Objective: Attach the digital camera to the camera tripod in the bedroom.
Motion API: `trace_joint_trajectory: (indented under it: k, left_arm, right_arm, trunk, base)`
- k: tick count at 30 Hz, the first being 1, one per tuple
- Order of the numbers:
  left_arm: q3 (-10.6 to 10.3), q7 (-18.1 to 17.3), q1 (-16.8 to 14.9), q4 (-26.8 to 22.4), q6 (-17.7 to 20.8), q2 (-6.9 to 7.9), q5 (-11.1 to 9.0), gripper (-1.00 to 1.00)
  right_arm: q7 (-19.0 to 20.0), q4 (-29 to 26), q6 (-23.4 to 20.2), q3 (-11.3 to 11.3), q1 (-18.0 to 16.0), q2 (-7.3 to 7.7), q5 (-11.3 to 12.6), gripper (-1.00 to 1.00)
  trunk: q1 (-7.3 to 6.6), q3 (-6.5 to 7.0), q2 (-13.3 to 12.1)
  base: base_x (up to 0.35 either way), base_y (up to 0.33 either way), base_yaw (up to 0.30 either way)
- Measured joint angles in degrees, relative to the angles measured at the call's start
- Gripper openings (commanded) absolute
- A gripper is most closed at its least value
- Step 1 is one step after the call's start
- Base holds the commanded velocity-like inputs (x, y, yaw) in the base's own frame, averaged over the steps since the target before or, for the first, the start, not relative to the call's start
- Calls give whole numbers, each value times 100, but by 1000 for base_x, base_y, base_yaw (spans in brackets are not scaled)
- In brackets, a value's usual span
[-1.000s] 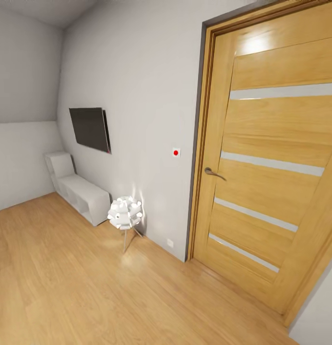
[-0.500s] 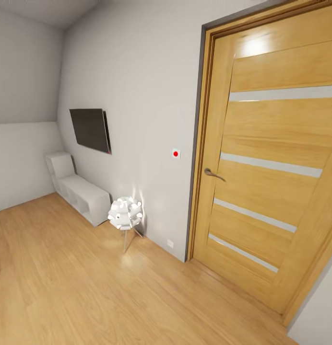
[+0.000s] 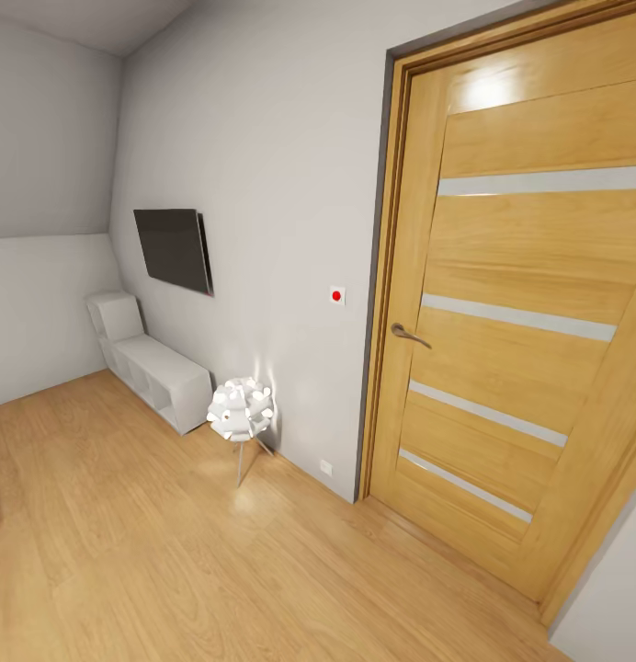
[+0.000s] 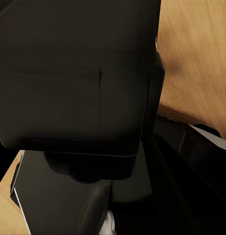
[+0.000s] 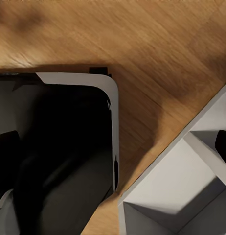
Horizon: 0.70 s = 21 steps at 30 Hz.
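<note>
While you face the wooden door (image 3: pixel 529 303) and wall TV (image 3: pixel 173 246), camera/tripod aren't seen yet; can't tell gripper states. Judging ahead: camera's prob light, rigid, fragile. Grip its body sides.

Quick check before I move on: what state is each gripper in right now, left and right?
Left gripper: cannot be told; dark robot parts crowd the left wrist view.
Right gripper: cannot be told; the right wrist view gives no clear sight of fingers.

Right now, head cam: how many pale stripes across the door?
4 on the door: one high near the top panel, one by the handle's height, two lower down. None seem hidden.
</note>
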<state>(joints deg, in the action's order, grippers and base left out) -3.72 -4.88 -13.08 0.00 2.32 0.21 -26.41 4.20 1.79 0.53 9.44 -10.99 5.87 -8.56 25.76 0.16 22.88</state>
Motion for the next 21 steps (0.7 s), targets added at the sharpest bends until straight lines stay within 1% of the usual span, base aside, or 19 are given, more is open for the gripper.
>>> trace_joint_trajectory:
  k: [11, 21]
  left_arm:
    - [3, 0, 0, 0, 5, 14, -1, -100]
    - [2, 0, 0, 0, 2, 21, -1, -100]
  right_arm:
    - [61, -6, -42, -2, 1, 19, -15, 100]
    - [12, -7, -22, 11, -2, -60, -16, 100]
  trunk:
    - [0, 0, 0]
    - [0, 1, 0]
  base:
    - [0, 0, 0]
    - [0, 0, 9]
